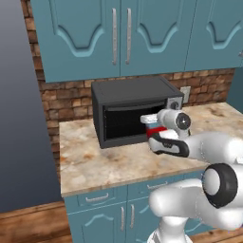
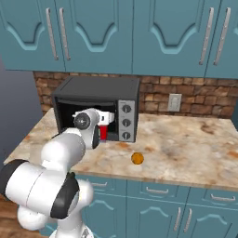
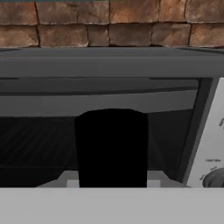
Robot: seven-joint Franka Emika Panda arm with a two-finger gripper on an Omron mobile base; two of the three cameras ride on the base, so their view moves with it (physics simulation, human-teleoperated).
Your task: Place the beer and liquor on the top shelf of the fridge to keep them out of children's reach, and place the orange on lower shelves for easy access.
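Liquor [image 2: 103, 132] pinched in the pincer [image 2: 106, 122] before the oven [image 1: 135, 111], mostly hidden behind the hand, black cap [image 3: 111, 146] close-up.

The robot's arm [image 1: 209, 152] is built of glossy white, rounded segments joined by dark black bands at the joints, with round grey-and-black end caps and a white wrist near the tool [image 1: 154, 128].

Liquor cap [image 3: 111, 146]: black, seen close at lower centre.
Oven [image 3: 109, 65]: dark, behind it.
Brick wall [image 3: 109, 22]: above.
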